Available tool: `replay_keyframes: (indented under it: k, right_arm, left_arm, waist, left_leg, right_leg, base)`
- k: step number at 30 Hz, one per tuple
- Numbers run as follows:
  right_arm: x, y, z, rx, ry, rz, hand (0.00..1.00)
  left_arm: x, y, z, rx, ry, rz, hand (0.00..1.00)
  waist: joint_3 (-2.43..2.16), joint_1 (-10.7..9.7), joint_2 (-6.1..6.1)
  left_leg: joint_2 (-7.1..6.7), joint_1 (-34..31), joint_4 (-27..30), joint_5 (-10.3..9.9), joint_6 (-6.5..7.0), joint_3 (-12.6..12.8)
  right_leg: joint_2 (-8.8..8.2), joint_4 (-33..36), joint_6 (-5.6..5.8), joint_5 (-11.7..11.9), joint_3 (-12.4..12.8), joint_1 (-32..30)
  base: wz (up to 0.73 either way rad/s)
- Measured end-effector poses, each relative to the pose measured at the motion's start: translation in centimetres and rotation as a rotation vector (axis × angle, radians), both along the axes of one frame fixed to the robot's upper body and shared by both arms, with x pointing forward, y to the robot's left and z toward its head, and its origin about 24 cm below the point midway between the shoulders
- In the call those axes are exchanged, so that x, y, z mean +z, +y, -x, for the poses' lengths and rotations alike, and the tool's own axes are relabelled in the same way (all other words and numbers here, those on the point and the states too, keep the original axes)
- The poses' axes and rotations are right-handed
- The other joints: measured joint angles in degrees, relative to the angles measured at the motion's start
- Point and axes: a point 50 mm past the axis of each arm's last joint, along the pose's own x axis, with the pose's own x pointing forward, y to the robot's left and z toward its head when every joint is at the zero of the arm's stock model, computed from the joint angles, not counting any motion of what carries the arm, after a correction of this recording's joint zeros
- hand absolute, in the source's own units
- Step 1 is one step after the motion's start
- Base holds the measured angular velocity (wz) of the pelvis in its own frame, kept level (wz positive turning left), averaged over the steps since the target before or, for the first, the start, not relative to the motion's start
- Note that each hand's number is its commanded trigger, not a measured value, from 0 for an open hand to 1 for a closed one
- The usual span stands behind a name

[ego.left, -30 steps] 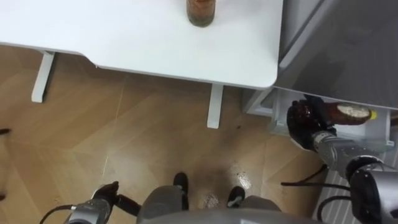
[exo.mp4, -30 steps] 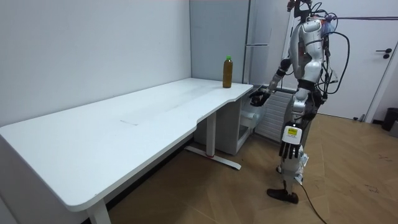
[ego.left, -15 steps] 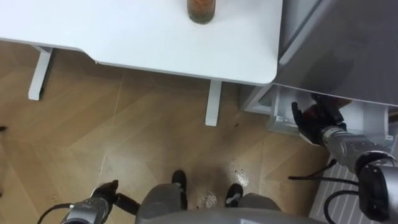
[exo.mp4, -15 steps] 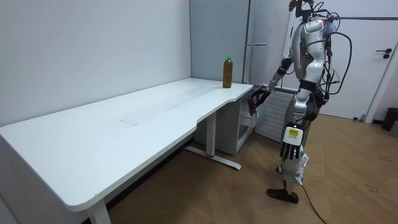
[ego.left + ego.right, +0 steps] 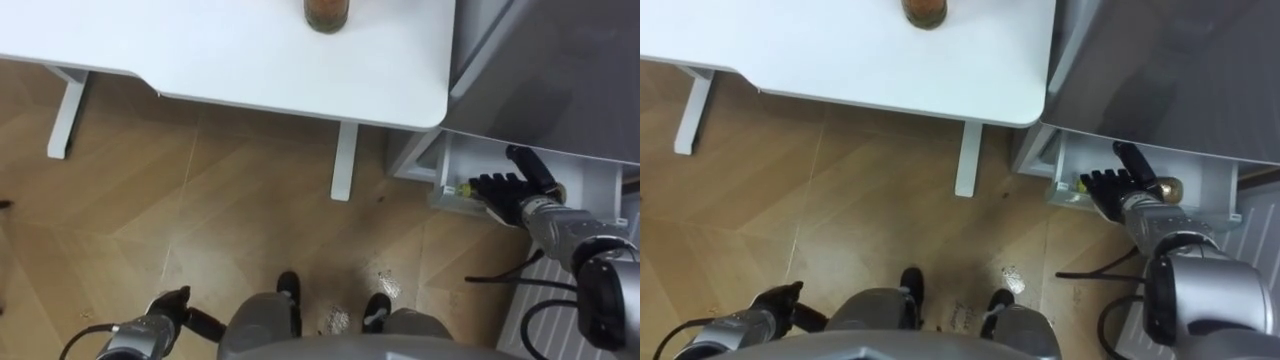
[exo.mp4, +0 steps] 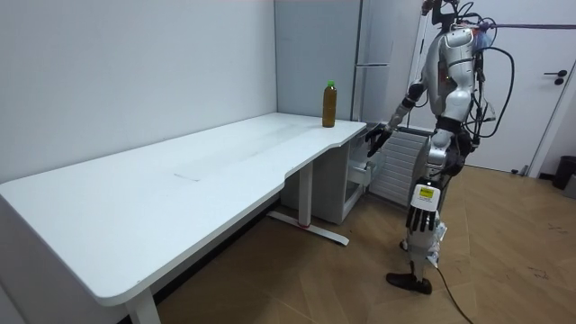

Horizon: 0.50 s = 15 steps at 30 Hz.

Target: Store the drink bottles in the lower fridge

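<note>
My right hand point(image 5: 508, 189) is spread wide and holds nothing. Its fingers are straight and fanned, palm down, and it reaches into the open drawer point(image 5: 441, 168) at the bottom of the fridge point(image 5: 560, 70). In the room view the same hand point(image 6: 373, 137) sits at the end of an outstretched arm, level with the table edge.

Just past the fingertips, toward the drawer's front corner, a small yellow-green cap point(image 5: 453, 190) pokes out. In the right eye view a brown rounded bit point(image 5: 1170, 186) shows right beside the wrist. Between them the hand covers the middle, and these two are ends of one drink lying in the drawer. The fingers do not close on anything.

Above the hand the grey fridge door fills the corner. To the hand's left, the white table point(image 5: 200, 50) butts up against the fridge side, with one leg coming down to the wood floor point(image 5: 200, 220) near the drawer. A drink, the brown bottle point(image 5: 327, 14), stands upright on the table near its far edge, well away from the hand and apart from the fridge.

My left hand point(image 5: 168, 310) hangs low at my side, far from all this, its fingers loose and carrying nothing. I stand facing the table corner and the fridge, feet on the floor just short of the drawer.
</note>
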Motion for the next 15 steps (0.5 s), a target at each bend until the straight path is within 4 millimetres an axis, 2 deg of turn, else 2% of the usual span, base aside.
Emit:
replay_keyframes:
  k: [10,15]
  right_arm:
    - [0.03,-0.13,-0.01,-0.009,0.013,0.008,0.00]
    - [-0.05,-0.19,0.13,0.004,0.022,0.025,0.00]
  left_arm:
    - [0.13,-0.04,-0.60,-0.003,-0.014,-0.001,0.00]
    - [0.15,-0.04,-0.69,-0.005,-0.016,-0.002,0.00]
  waist:
    - [-0.14,0.0,0.21]
    - [-0.47,-0.2,0.67]
  left_leg:
    - [0.00,-0.1,0.6,0.1,0.15,0.3]
    - [-0.04,0.5,0.6,0.2,0.27,0.4]
  right_leg:
    - [-0.14,0.6,0.00,0.0,-0.2,0.1]
    - [-0.10,0.0,0.06,0.0,-0.4,1.1]
  base:
    - [0.01]
    - [0.02]
